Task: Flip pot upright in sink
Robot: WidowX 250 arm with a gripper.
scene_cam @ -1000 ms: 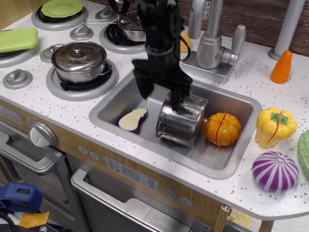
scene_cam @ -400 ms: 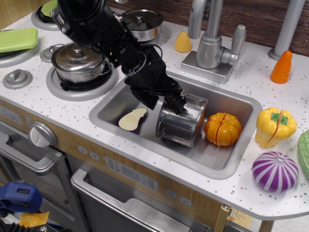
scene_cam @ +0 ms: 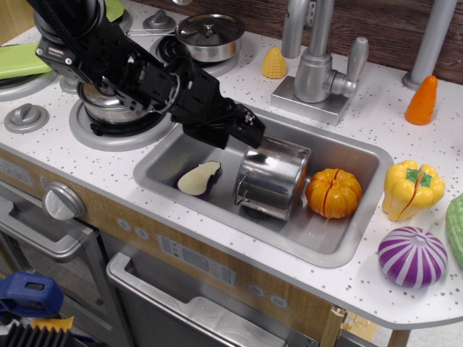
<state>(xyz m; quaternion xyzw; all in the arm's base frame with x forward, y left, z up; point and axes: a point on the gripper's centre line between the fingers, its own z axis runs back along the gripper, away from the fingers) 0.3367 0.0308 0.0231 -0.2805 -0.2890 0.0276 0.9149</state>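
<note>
The speckled white countertop carries a yellow pepper, purple onion and carrot.

Boxy black arm with thin cables; black claw.

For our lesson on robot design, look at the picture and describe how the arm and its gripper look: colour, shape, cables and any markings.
The arm is matte black throughout, built from blocky, angular segments joined in a chain. A thin black cable loops along its side near the middle. It narrows to a small black gripper. A few tiny pale specks show near the tip; no readable labels or markings are visible.
</note>
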